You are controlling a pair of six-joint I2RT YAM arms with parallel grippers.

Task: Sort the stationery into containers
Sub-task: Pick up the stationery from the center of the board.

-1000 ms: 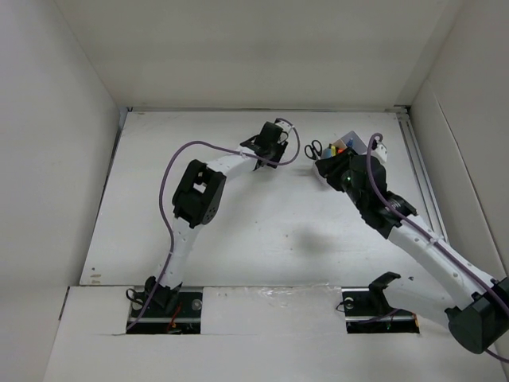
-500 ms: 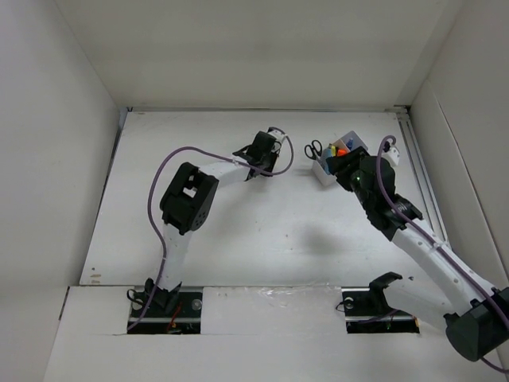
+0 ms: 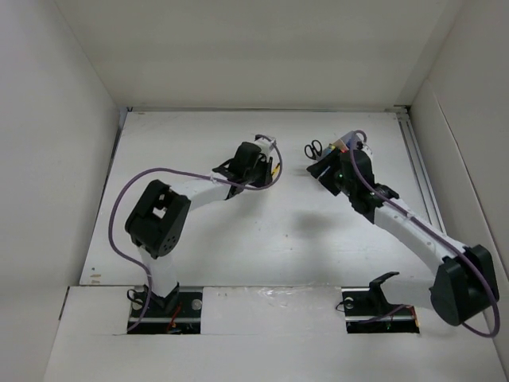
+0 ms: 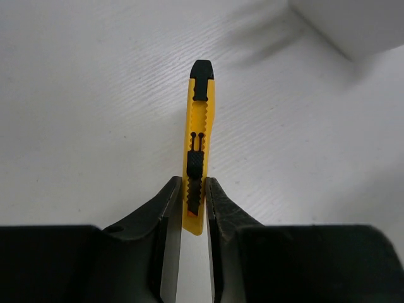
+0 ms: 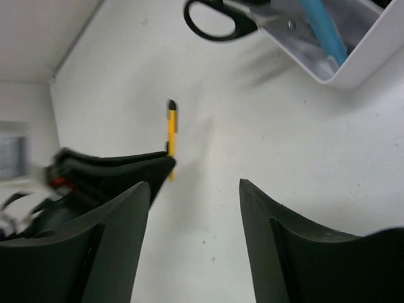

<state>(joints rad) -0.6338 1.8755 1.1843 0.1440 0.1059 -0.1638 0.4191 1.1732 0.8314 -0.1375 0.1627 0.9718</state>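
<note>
My left gripper is shut on the rear end of the yellow-black cutter, which points away over the white table; in the top view the gripper is left of centre at the back. My right gripper is open and empty, low over the table beside the white divided box. The box holds black-handled scissors and a blue pen. The cutter and the left fingers also show in the right wrist view. In the top view my right arm hides most of the box; the scissors' handles stick out.
White walls close the table in at the back and on both sides. A metal rail runs along the right edge. The box's corner shows at the top right of the left wrist view.
My left gripper has drawn back and to the left from the back of the table, with the cutter in it. My right wrist has swung left across the box.
</note>
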